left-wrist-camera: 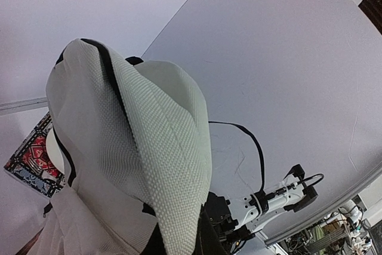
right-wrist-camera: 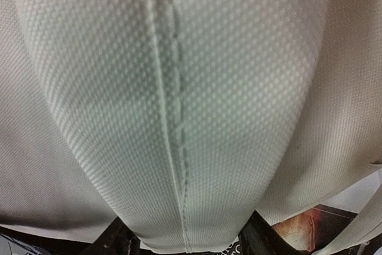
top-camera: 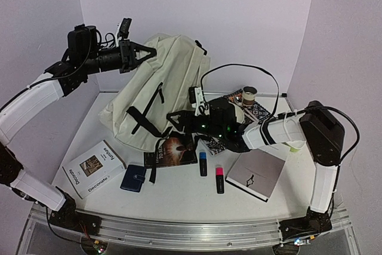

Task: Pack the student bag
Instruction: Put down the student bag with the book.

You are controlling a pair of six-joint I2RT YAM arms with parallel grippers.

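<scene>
The student bag [top-camera: 161,82] is a large cream backpack with black zipper trim and dark straps, standing tilted at the back middle of the table. My left gripper [top-camera: 143,52] is raised and shut on the bag's top fold; in the left wrist view the fabric [left-wrist-camera: 161,147] runs down into the jaws [left-wrist-camera: 188,240]. My right gripper [top-camera: 182,122] is at the bag's lower right edge. In the right wrist view cream fabric [right-wrist-camera: 179,88] fills the frame and bulges between the two dark fingers [right-wrist-camera: 116,240], which stand open around it.
A white "Decoroto" book [top-camera: 94,168], a navy wallet [top-camera: 133,178], a dark book [top-camera: 173,150], a blue marker [top-camera: 203,163], a pink marker [top-camera: 219,179] and a grey notebook [top-camera: 259,173] lie in front. A patterned placemat [top-camera: 253,110] and a cup [top-camera: 249,94] sit behind the right arm.
</scene>
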